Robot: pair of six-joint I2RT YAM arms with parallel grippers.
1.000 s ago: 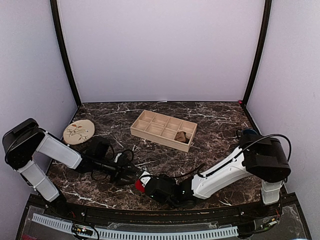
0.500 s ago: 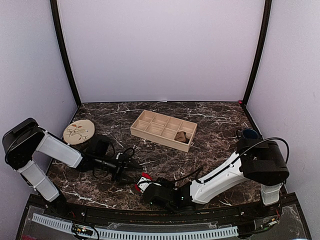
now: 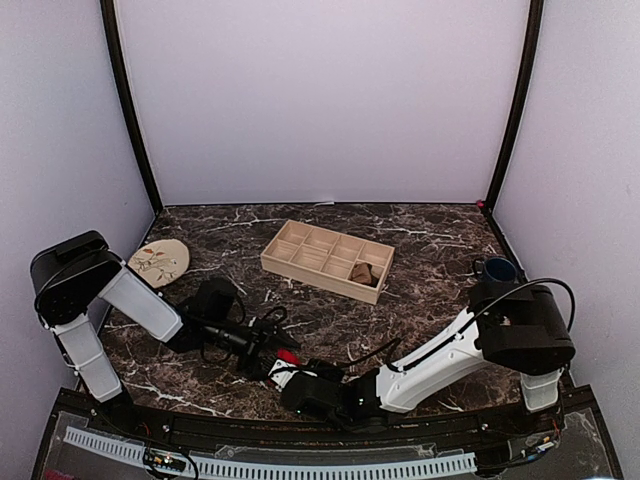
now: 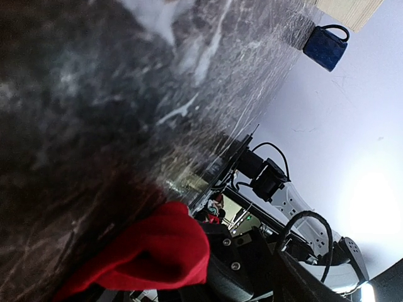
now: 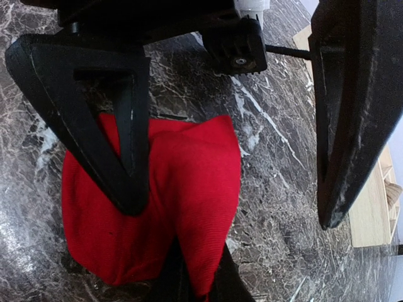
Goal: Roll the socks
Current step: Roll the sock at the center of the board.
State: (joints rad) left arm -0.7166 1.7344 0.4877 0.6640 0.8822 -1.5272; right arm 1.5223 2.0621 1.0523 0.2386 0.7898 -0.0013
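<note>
The red sock (image 5: pixel 157 207) lies bunched on the dark marble table (image 3: pixel 420 240) near its front edge, and shows as a small red patch (image 3: pixel 288 357) from above. My right gripper (image 5: pixel 198 280) is shut on a fold of it at its near end. My left gripper (image 3: pixel 272 335) is open and straddles the sock: one of its fingers (image 5: pixel 119 132) lies across the red fabric, the other stands apart on bare marble. In the left wrist view the red sock (image 4: pixel 157 251) sits against the right gripper's black body. The tan-brown sock (image 3: pixel 362 273) is a small bundle in a tray compartment.
A wooden compartment tray (image 3: pixel 300 245) stands mid-table. A round beige patterned disc (image 3: pixel 158 262) lies at the left edge. A dark blue mug (image 3: pixel 495 268) stands at the right, also in the left wrist view (image 4: pixel 324 45). Both arms crowd the front centre.
My left gripper has moved right to the red sock and its jaws have widened. The right gripper, still holding the sock, has shifted slightly toward the front edge.
</note>
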